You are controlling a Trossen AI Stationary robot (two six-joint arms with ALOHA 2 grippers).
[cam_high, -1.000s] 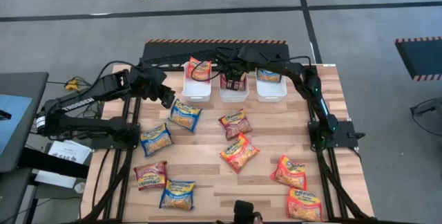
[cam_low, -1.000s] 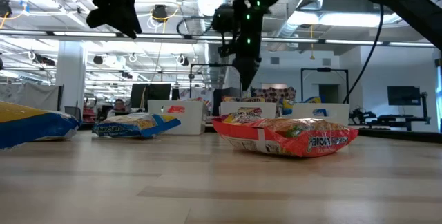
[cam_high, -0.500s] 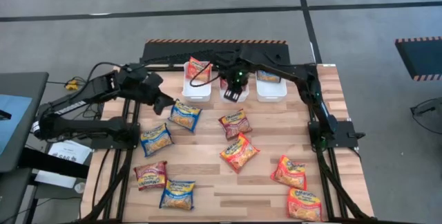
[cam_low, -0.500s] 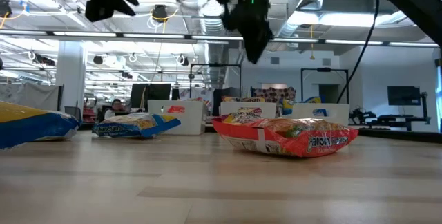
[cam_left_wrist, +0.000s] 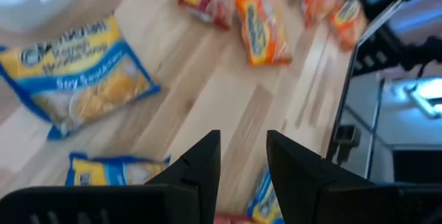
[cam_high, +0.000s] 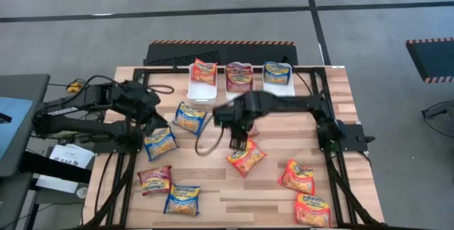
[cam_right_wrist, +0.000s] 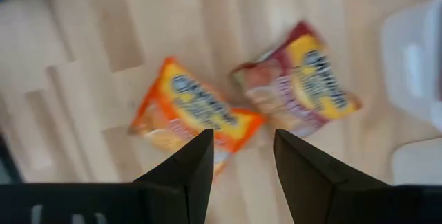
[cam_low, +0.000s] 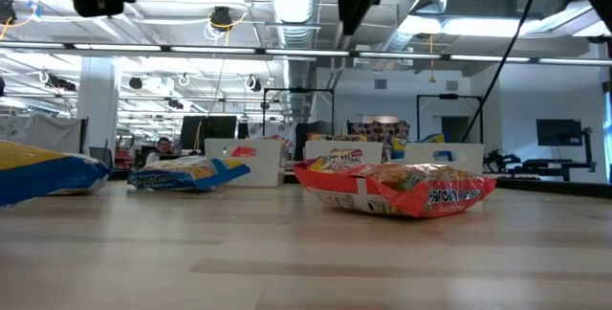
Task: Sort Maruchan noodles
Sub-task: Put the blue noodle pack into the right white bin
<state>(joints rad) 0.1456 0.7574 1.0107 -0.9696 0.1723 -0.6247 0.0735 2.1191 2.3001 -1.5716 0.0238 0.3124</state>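
The wooden surface (cam_high: 277, 187) is strewn with Maruchan noodles (cam_high: 245, 156), and one packet lies in each of three white bins (cam_high: 201, 88) at its far edge. The right claw (cam_high: 237, 142) is held above a maroon packet (cam_right_wrist: 304, 92) and an orange packet (cam_right_wrist: 190, 113), open and empty. It should be centred over one packet only. The left claw (cam_left_wrist: 242, 156), open and empty, hangs over blue packets (cam_left_wrist: 79, 75).

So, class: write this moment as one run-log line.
right pincer: open, empty, above maroon packet and orange packet | left pincer: open, empty, above table | bins: one packet each
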